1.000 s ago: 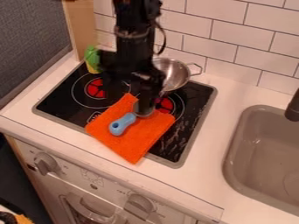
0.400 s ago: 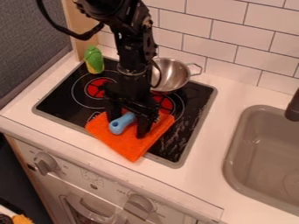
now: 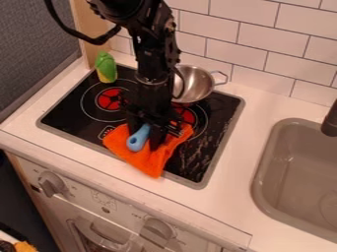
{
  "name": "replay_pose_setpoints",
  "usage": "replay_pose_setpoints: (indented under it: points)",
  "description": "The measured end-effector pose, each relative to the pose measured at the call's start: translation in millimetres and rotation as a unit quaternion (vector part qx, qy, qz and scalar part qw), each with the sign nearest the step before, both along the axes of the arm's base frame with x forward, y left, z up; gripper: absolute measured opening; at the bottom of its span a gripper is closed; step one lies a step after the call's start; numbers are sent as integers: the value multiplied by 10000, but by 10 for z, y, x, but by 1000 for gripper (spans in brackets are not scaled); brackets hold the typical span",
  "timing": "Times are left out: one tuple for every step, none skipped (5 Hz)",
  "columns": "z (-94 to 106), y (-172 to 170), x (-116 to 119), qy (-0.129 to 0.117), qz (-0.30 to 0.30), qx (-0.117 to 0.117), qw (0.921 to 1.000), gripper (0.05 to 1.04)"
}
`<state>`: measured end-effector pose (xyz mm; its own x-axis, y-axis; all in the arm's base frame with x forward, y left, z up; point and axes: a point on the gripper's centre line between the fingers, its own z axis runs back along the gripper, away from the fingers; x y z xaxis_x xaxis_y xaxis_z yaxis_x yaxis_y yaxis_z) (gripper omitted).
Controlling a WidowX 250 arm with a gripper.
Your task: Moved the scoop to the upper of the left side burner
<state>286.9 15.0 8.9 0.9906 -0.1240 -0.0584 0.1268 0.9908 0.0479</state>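
Gripper (image 3: 146,140) closed on rumpled orange cloth, beside blue-handled scoop (image 3: 138,139), at stove's (image 3: 197,160) near side. Metal pot (image 3: 196,83) far right on stove, green-yellow toy (image 3: 106,68) far left. Sink (image 3: 296,172) right of stove.

Lettering: none legible from where I stand. Stove front panel (image 3: 82,201): faint marks (image 3: 104,198) between the knobs (image 3: 158,229), too small to read. Cooktop (image 3: 214,109): small pale mark (image 3: 107,131), unreadable.
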Motion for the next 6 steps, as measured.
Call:
replay_pose_setpoints:
  points:
    - [9,-8,-27,62,-9,-10,10000,425]
    - [14,-17,-48,122,36,-35,9999,758]
    - [118,-15,-47,36,55,-29,10000,987]
    - [270,-7,-42,-202,78,-25,9998,1007]
    - [290,42,-50,-225,172,-34,9996,1001]
    - [289,34,-53,-218,194,-70,9996,1000]
